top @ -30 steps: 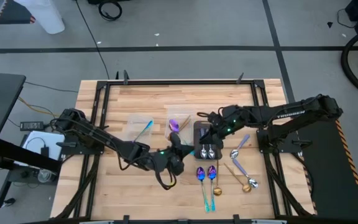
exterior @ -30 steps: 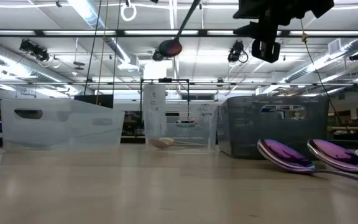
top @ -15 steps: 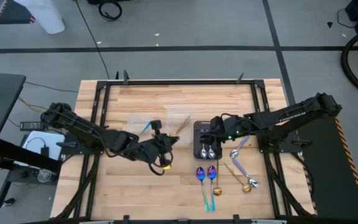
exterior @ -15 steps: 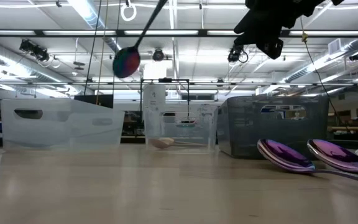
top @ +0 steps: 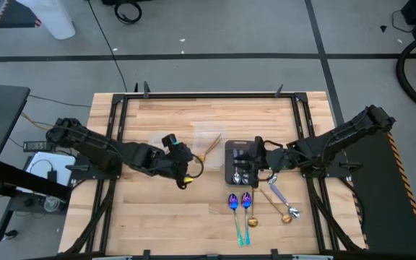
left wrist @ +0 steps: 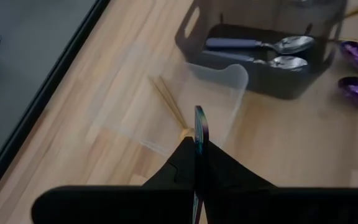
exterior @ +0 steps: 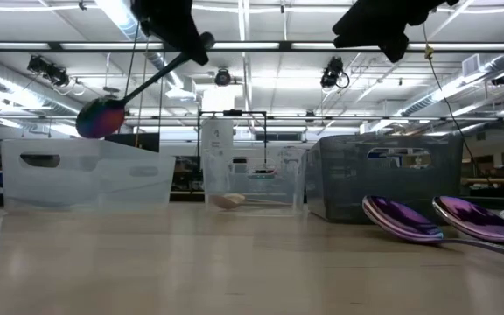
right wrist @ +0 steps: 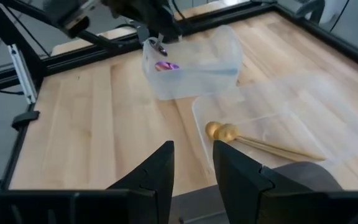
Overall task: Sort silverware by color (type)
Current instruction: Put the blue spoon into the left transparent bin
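L gripper [top: 181, 160] clamped on purple spoon [exterior: 101, 116], held in air, bowl tilted down over clear tub [exterior: 86, 173] at table's left-centre. R gripper [right wrist: 191, 163] fingers apart, holding nothing, hovering above dark grey tray [top: 231, 149]. Two silver spoons [left wrist: 278, 52] in tray. Two gold spoons [right wrist: 225, 132] in middle clear tub [right wrist: 291, 118]. Two more purple spoons [top: 239, 202] flat on table just in front of tray; silver and gold ones [top: 286, 211] beside, to right.

One purple spoon [exterior: 101, 117] hangs tilted, bowl low. Two gold spoons [right wrist: 224, 132] lie side by side in a tub. Two silver spoons [left wrist: 284, 53] rest in the tray. Two purple spoons [top: 238, 202] lie parallel on the surface.
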{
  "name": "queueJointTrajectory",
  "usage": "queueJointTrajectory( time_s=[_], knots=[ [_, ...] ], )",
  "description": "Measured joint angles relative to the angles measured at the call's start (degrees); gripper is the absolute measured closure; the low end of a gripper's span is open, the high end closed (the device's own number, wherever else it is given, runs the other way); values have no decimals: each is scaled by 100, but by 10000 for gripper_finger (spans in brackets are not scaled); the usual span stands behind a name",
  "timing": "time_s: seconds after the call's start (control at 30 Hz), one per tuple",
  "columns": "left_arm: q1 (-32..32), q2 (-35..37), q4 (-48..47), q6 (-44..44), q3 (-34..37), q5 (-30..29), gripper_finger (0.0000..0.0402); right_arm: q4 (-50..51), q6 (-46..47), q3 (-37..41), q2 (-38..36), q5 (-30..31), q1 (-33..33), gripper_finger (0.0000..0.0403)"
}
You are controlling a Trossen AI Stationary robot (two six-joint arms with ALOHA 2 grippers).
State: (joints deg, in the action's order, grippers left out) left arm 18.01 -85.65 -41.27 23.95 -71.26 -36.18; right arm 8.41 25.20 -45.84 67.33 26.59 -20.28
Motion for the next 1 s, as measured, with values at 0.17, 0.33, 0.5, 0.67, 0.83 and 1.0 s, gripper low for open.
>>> queueJointTrajectory(
  time_s=[0.17,0.33,0.5,0.67,0.83,1.0],
  knots=[
    [-106,105,-170,237,-7,53,389,-13,-11,0,2,222,-204,281],
    [-360,148,-709,561,0,156,389,-6,1,0,4,350,-351,281],
    [-582,184,-1132,750,6,296,389,13,8,0,4,402,-429,281],
    [-749,181,-1073,1132,151,285,388,25,11,0,4,400,-447,281],
    [-959,181,-1090,1533,444,273,388,71,30,0,4,389,-455,281],
    [-1075,181,-1019,1882,722,271,388,70,24,0,4,387,-511,281]
  ],
)
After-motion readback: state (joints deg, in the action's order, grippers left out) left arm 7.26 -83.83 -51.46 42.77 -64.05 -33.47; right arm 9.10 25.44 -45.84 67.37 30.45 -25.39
